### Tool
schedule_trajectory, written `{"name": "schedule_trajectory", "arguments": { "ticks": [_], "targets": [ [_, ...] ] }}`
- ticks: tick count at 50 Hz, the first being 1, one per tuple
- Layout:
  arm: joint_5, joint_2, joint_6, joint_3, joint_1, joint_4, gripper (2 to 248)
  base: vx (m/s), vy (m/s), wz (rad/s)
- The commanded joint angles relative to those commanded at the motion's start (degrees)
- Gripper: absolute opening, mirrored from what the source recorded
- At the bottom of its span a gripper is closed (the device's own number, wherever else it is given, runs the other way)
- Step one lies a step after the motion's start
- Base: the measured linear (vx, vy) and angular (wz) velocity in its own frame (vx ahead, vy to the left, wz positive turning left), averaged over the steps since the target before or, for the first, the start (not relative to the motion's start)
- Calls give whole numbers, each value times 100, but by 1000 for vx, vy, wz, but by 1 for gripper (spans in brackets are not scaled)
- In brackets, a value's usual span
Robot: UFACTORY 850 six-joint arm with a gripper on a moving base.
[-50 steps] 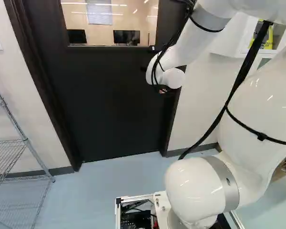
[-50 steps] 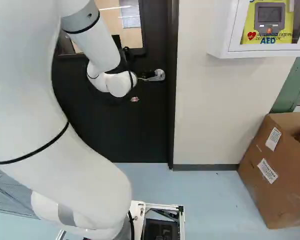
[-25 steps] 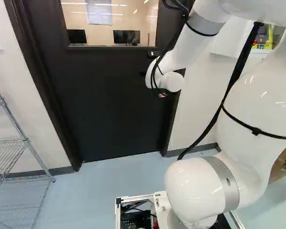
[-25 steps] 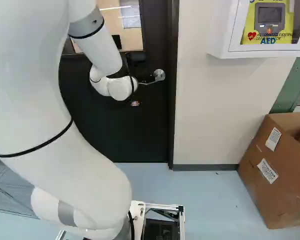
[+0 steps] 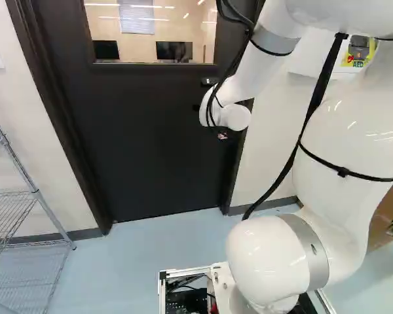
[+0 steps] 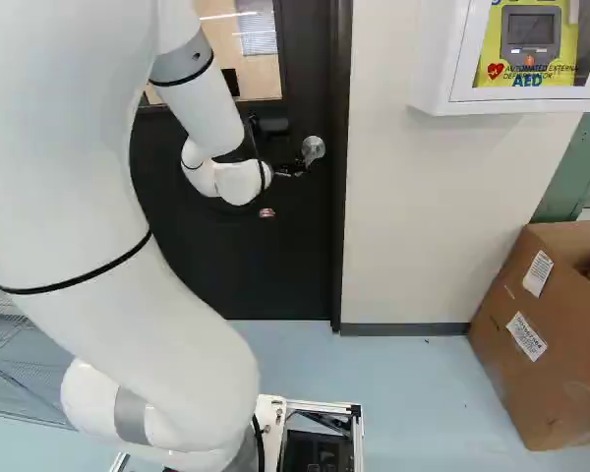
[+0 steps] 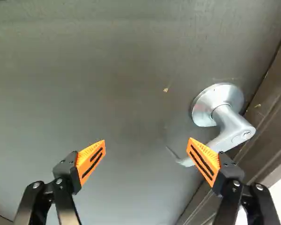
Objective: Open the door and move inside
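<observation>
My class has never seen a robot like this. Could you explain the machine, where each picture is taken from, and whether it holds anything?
This is one white robot arm on a moving base. Two cameras behind it, left and right, look ahead; a third, on its wrist, looks along the claw. Before it is a closed black door with a silver lever handle. The claw's orange-padded fingers are apart and grip nothing; one overlaps the handle in the wrist view. On the floor stand a wire shelf and a cardboard box.
</observation>
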Motion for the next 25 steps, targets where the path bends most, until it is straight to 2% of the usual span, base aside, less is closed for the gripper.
{"name": "schedule_trajectory", "arguments": {
  "ticks": [25],
  "targets": [
    [0,-308,0,18,0,0,247,0,0,0]
  ]
}}
